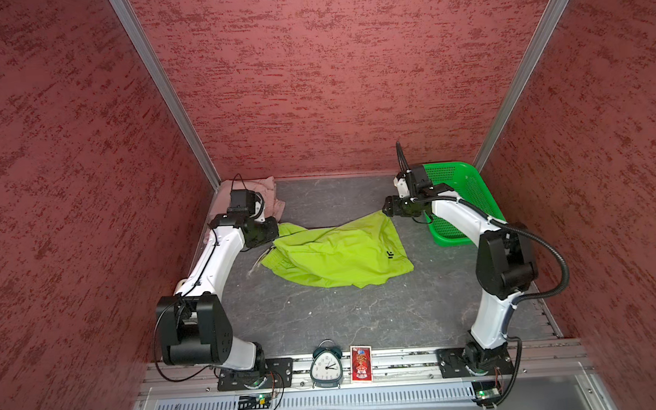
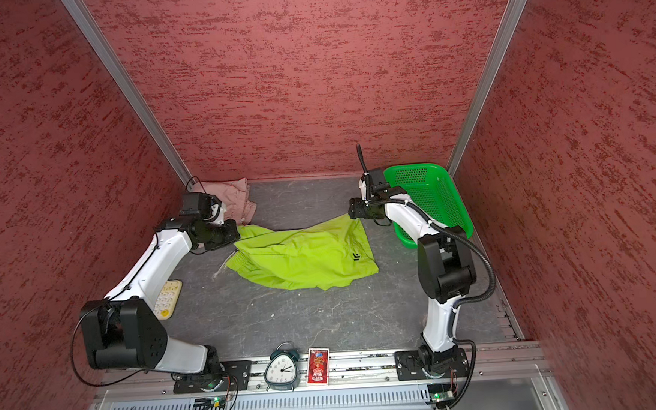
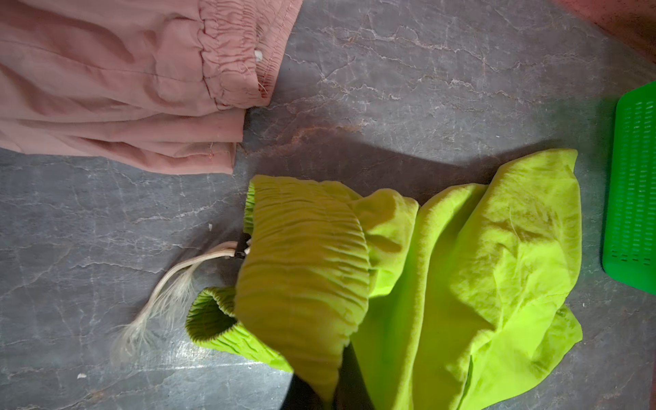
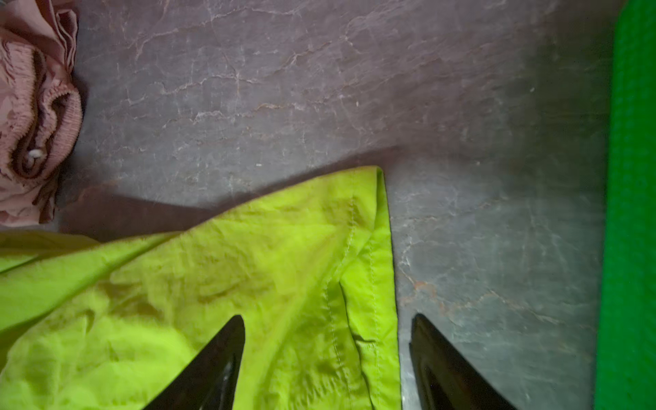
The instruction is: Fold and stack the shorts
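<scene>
Left wrist view: the lime green shorts (image 3: pixel 461 266) are shown with the gathered waistband raised and pinched in the left gripper (image 3: pixel 319 394), whose jaws are pressed together on the cloth. In both top views the garment is seen spread, rumpled, at the middle of the table (image 1: pixel 326 323), between the two arms. One leg hem is straddled by the right gripper (image 4: pixel 329 317), whose fingers are held wide apart. The pink shorts (image 1: pixel 275 205) are placed folded in the far left corner. A green basket (image 1: pixel 473 189) is set at the far right.
</scene>
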Tool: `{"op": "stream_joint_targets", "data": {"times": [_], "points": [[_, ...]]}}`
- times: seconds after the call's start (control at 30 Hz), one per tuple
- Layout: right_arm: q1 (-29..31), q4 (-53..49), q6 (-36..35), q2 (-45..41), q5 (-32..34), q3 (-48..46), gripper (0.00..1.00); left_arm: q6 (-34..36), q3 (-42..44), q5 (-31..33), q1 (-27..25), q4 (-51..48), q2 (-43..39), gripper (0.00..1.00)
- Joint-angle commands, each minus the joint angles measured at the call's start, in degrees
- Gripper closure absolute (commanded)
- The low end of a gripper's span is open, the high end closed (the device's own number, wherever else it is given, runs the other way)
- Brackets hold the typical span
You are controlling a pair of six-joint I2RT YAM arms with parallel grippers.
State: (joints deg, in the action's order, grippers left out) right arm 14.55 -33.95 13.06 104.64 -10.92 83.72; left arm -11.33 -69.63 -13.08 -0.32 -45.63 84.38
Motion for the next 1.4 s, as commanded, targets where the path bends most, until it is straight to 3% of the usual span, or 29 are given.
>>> {"op": "stream_joint_targets", "data": {"times": [0.0,0.23,0.5,0.6,0.7,0.77,0.83,1.07,1.23,1.27,1.3,1.33,1.37], "points": [[0.1,2.6,-0.3,-7.0,0.8,-6.9,0.25,-0.5,0.8,-1.4,1.0,3.0,-0.4,1.0],[3.2,13.7,3.4,-11.3,-6.6,-24.7,0.27,-2.2,3.1,-2.7,1.3,4.9,-2.2,1.0],[6.2,17.0,1.7,-4.5,-4.1,-24.7,0.34,-2.0,3.6,-2.2,1.4,4.4,-2.7,1.0],[6.7,18.2,1.9,-2.5,-4.0,-24.1,0.47,-2.0,4.3,-2.0,1.5,4.8,-3.3,1.0],[6.8,18.6,2.3,-1.4,-3.4,-23.8,0.7,-2.0,4.6,-1.7,1.8,4.7,-3.8,1.0],[6.8,17.8,2.3,-2.4,-2.0,-23.4,0.91,-1.9,4.6,-1.6,2.1,4.6,-4.2,1.0],[6.8,16.9,2.4,-4.5,-0.1,-23.1,1.0,-1.9,4.2,-1.4,2.3,4.3,-4.8,1.0],[6.8,12.8,2.0,-19.0,9.3,-23.2,1.0,-1.8,1.5,-2.2,2.2,3.3,-9.4,1.0],[6.8,8.3,1.6,-27.8,10.9,-23.1,1.0,-1.5,0.1,-2.2,2.0,1.8,-14.9,1.0],[6.8,6.4,1.2,-26.8,10.9,-22.4,0.9,-1.3,-0.3,-2.0,2.0,0.9,-14.9,1.0],[6.8,4.7,1.1,-25.1,11.2,-22.0,0.62,-1.2,-0.6,-1.6,2.0,0.3,-14.9,1.0],[6.8,3.9,0.9,-23.2,10.7,-22.1,0.47,-1.2,-0.3,-1.6,2.0,0.1,-14.9,1.0],[6.8,3.9,0.7,-21.8,9.6,-22.4,0.4,-1.2,0.1,-1.7,2.0,0.4,-15.0,1.0]]}}
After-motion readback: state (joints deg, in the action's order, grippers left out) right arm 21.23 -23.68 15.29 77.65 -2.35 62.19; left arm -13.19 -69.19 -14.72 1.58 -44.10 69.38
